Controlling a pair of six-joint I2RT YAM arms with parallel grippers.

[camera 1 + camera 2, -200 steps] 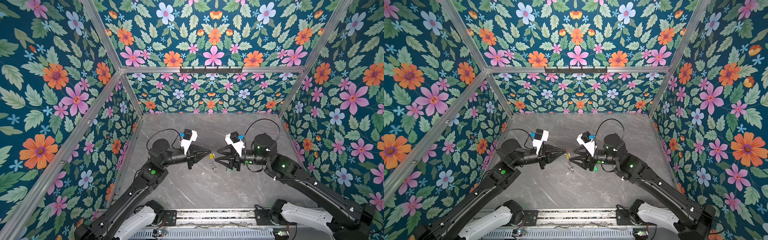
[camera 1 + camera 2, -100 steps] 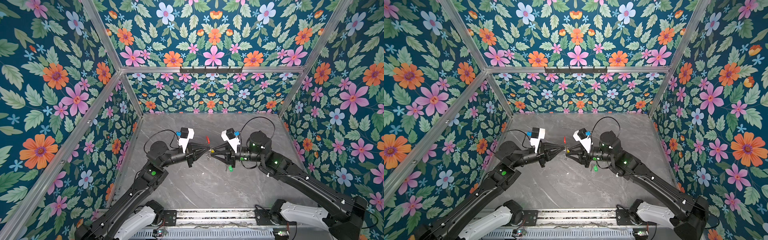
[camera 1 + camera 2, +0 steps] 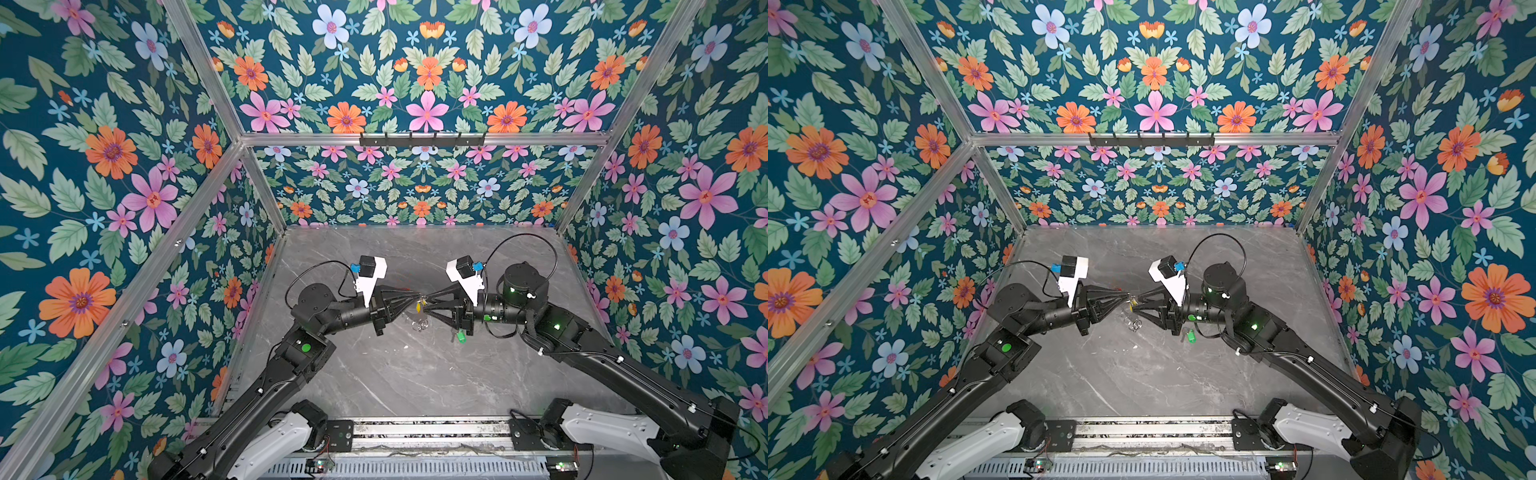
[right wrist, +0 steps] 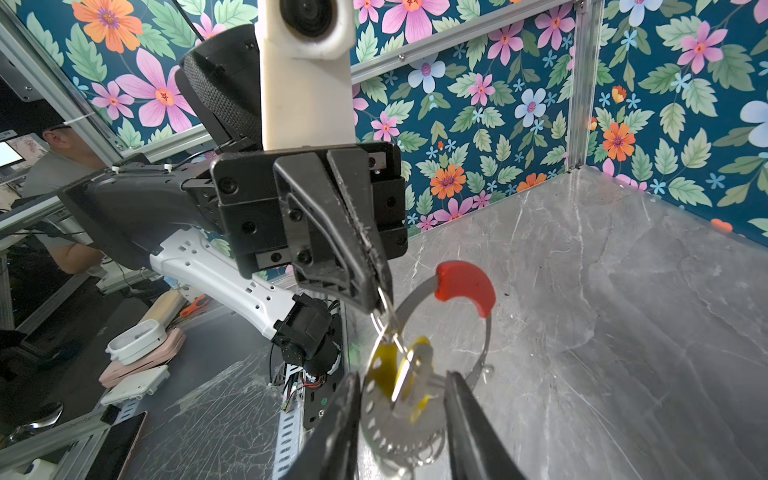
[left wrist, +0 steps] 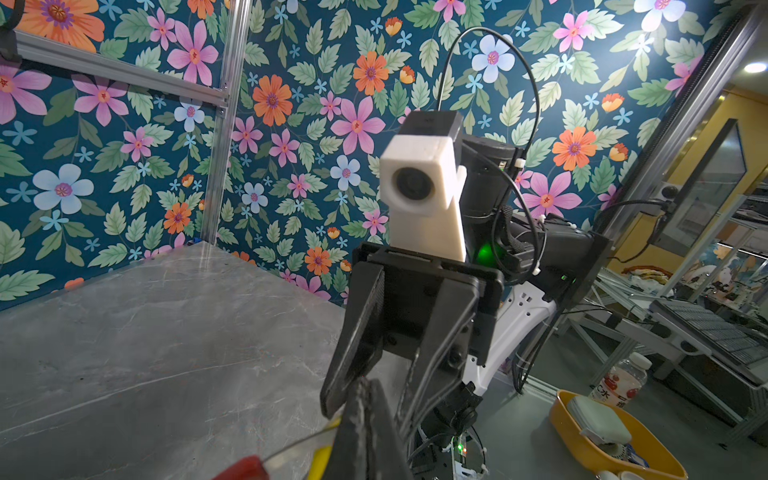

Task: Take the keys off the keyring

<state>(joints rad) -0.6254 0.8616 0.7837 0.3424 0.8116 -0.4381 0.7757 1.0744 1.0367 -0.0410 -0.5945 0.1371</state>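
Left hand (image 4: 380, 297) clamped on keyring (image 4: 465, 286) wire, mid-frame, off worktop (image 3: 395, 374). Right hand (image 4: 403, 376) half open, astride yellow key (image 4: 382, 368) hanging from ring; grip unclear. Green key (image 3: 460, 336) on worktop by right wrist.

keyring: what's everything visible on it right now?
The keyring is a thin grey wire loop, metal by the look, with a red sleeve on one arc. It hangs above the table, pinched on the wire by the shut left tool. A yellow-headed key and small silver rings dangle from it, between the fingers of the open right tool.
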